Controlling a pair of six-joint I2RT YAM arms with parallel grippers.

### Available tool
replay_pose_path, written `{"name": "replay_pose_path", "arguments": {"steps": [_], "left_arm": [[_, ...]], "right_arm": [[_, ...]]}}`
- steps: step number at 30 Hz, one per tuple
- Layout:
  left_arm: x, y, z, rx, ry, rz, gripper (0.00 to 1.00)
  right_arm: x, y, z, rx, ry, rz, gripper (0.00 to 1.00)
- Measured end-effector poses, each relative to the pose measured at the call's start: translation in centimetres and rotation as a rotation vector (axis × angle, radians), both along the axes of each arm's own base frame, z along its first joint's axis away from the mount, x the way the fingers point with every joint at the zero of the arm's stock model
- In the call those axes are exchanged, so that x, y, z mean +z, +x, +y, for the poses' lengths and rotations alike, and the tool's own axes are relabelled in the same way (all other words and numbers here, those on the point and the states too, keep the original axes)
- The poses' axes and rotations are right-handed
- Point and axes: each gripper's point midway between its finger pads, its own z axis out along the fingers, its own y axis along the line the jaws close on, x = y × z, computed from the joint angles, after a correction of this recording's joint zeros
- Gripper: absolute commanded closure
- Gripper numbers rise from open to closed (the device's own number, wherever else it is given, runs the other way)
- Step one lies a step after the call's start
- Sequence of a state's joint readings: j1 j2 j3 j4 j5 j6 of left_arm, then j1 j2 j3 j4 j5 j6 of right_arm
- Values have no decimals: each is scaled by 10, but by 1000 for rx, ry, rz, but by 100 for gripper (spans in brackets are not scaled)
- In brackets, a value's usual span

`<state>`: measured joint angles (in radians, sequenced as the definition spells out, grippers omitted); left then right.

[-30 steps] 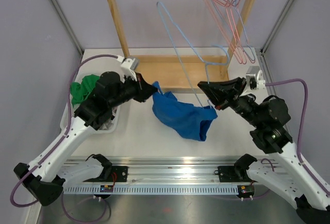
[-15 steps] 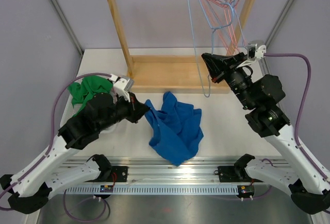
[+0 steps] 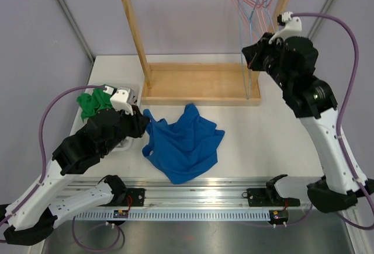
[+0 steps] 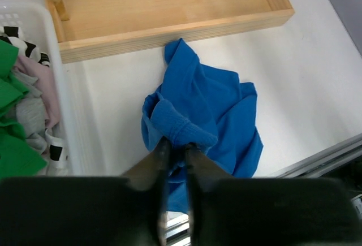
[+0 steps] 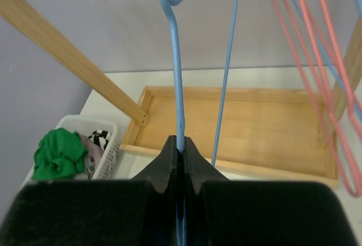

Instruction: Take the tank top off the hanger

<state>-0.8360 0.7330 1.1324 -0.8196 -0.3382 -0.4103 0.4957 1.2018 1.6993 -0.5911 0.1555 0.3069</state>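
Blue tank top (image 3: pixel 184 143) crumpled on desk (image 3: pixel 269 143), long axis near-far; we note left jaws pinching it, right jaws clamping hanger (image 5: pixel 176 59).

The tank top (image 3: pixel 184 143) is solid royal blue. The hanger (image 5: pixel 176 76) is pale blue wire, and the other hangers (image 3: pixel 241 2) are pink and blue. The rack (image 3: pixel 133 32) is light bare wood. The basket (image 4: pixel 63 87) is white, holding green cloth (image 3: pixel 93 102), pale pink cloth (image 4: pixel 44 85) and a black-and-white striped piece (image 4: pixel 11 34). The surface (image 3: pixel 263 143) is off-white.
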Motion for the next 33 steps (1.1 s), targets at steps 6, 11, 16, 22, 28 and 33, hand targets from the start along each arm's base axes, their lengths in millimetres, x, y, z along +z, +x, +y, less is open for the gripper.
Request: {"name": "replay_pose_path", "arguments": {"steps": [6,11,16,22,28,33], "left_arm": [[2,-1,3,3,1,-10,4],[4,-5,-1,-33,-8,-12,1],[0,-9,-8,-73,-11,8,1],[-3,-8,-9,-73,-2,19,1],[-31,2,-24,-75,65,91,1],[-75,12,-48,-101,144,184,1]], "right_arm": [[20,66,-8,-43,-15,34,100],[16,102,-1,-10,-19,70,100],[-5,134,-14,-37,-28,127,100],[-47,138,-20,-39,-38,226,100],[-41,126,-25,-40,-25,201,86],[-25,105,-30,-38,-20,181,26]]}}
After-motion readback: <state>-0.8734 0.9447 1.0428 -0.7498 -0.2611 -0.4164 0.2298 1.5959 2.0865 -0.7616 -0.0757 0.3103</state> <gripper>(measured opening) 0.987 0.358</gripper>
